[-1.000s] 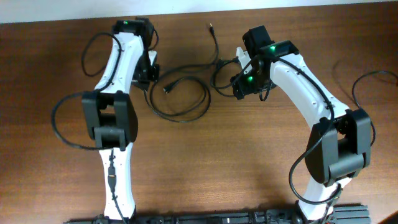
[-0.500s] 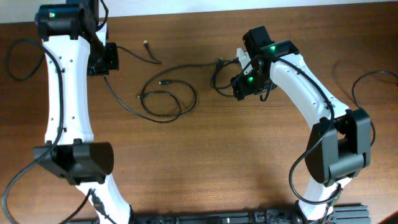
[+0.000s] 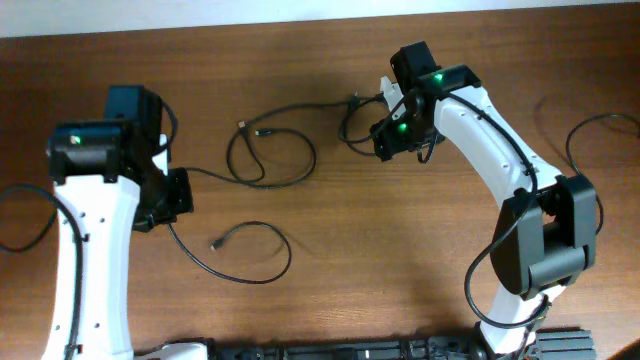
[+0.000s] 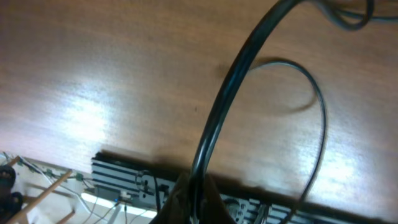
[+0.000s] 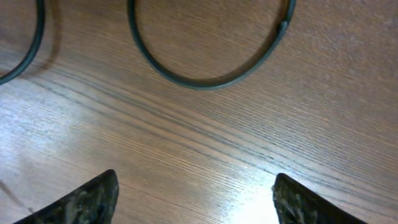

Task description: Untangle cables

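Two black cables cross each other on the wooden table [image 3: 400, 250]. One cable [image 3: 217, 242] curls in a loop at the front left, and my left gripper [image 3: 172, 198] is shut on it partway along its length. In the left wrist view that cable [image 4: 230, 81] runs up from between my fingers [image 4: 180, 202]. The second cable [image 3: 262, 184] loops at the back middle and ends in a small coil [image 3: 347, 125] beside my right gripper [image 3: 388, 138]. My right gripper [image 5: 196, 199] stands open just above the wood, nothing between its fingertips, with a cable loop [image 5: 205, 82] ahead of it.
The thicker arm wires hang at the far left [image 3: 20, 215] and far right [image 3: 590, 125]. A metal rail [image 4: 124, 180] runs along the table's front edge. A pale wall [image 3: 300, 10] borders the back edge.
My left arm swung from the back left toward the front left with its cable, pulling one end out of the tangle into a loop. The right arm stayed put.
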